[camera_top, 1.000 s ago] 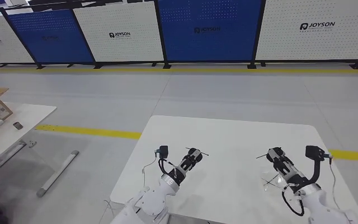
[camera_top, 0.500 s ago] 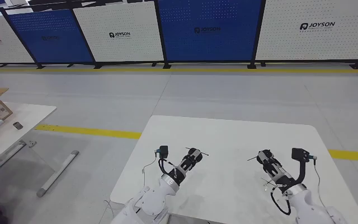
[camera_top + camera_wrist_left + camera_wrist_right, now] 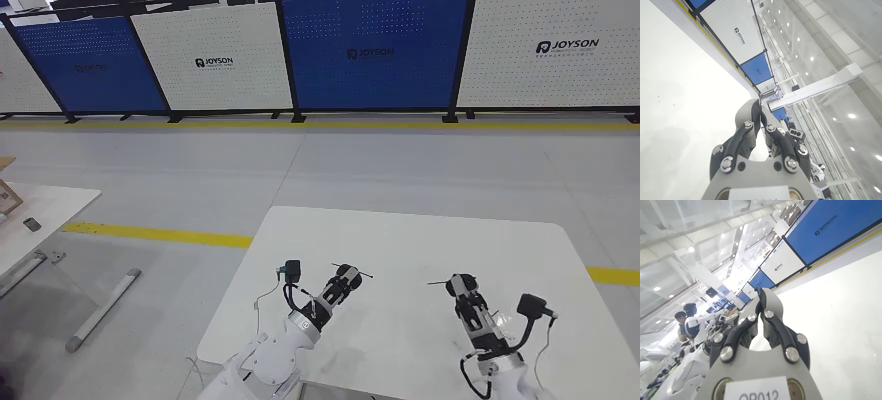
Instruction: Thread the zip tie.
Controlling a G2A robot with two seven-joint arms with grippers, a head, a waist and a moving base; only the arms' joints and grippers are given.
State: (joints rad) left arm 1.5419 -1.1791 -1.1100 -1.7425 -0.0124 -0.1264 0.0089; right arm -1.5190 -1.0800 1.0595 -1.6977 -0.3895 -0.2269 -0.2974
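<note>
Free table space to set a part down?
Bare: the far half of the table, and the gap between left end effector and right end effector, each shut on a zip tie. Crowded: near edge, under the arms.

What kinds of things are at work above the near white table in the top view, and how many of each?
Grippers: 2 (left gripper, right gripper).
Thin black strips: 2 (left zip tie strip, right zip tie strip, each pinched in that side's gripper).
Total: 4.
</note>
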